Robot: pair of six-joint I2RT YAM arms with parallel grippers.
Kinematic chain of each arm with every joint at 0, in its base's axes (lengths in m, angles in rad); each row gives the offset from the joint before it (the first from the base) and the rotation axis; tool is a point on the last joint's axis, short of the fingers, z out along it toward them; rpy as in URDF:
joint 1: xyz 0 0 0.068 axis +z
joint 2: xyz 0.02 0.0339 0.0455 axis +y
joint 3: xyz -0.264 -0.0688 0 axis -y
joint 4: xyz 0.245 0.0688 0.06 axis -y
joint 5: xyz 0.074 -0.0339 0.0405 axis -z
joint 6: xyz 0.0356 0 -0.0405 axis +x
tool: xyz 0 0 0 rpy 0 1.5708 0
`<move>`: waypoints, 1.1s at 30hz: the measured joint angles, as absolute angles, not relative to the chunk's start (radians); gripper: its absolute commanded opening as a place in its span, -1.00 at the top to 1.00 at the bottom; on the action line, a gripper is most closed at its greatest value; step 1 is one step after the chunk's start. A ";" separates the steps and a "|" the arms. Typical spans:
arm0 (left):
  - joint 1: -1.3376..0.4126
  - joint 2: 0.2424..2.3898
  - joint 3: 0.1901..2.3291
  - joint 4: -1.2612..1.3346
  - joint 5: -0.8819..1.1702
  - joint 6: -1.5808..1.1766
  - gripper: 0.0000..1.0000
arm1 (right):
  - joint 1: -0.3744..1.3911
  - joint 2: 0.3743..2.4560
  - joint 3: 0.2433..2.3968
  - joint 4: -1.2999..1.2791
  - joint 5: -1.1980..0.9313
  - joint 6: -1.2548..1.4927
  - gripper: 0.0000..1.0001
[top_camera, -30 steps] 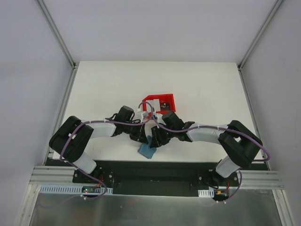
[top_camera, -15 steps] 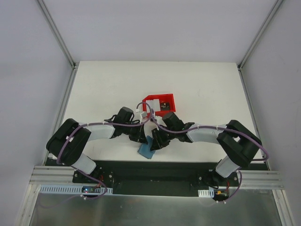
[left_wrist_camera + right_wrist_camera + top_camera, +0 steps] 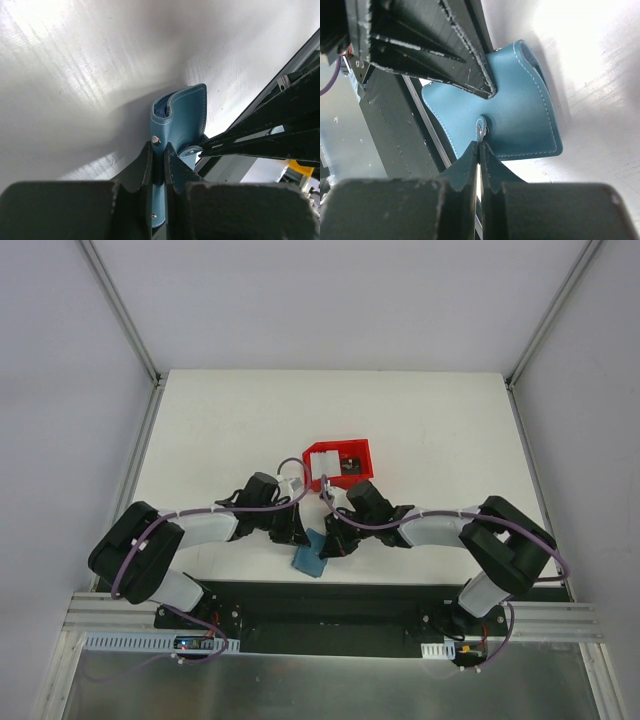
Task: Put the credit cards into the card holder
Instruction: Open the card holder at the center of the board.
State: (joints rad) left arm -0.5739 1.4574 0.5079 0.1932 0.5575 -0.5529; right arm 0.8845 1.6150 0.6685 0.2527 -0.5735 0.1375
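Observation:
The teal card holder [image 3: 312, 556] sits near the table's front edge, between both grippers. My left gripper [image 3: 297, 532] is shut on one leather flap of the card holder [image 3: 182, 114], which stands up on edge and curls over; the pinch shows at my left gripper [image 3: 159, 150]. My right gripper [image 3: 329, 540] is shut on the small snap tab [image 3: 480, 127] of the card holder [image 3: 520, 107], at my right gripper [image 3: 479, 145]. The credit cards [image 3: 338, 463], one pale and one dark, lie in the red bin behind.
The red bin [image 3: 362, 452] stands just behind the grippers, mid-table. The black base plate [image 3: 330, 602] runs along the near edge right below the card holder. The left arm's fingers [image 3: 445, 55] cross the top of the right wrist view.
My right gripper has closed from partly open onto the snap tab. The left arm's elbow has swung left and nearer; its grip has held. The card holder has barely moved.

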 measured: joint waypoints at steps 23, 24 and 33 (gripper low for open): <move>-0.568 1.427 0.491 0.171 0.512 -0.641 1.00 | 0.912 1.594 0.690 0.207 -0.562 -0.039 0.83; -0.568 1.422 0.488 0.177 0.514 -0.639 1.00 | 0.916 1.594 0.697 0.196 -0.553 -0.039 0.80; -0.545 1.415 0.474 0.217 0.550 -0.582 1.00 | 0.926 1.675 0.799 0.119 -0.541 -0.032 0.60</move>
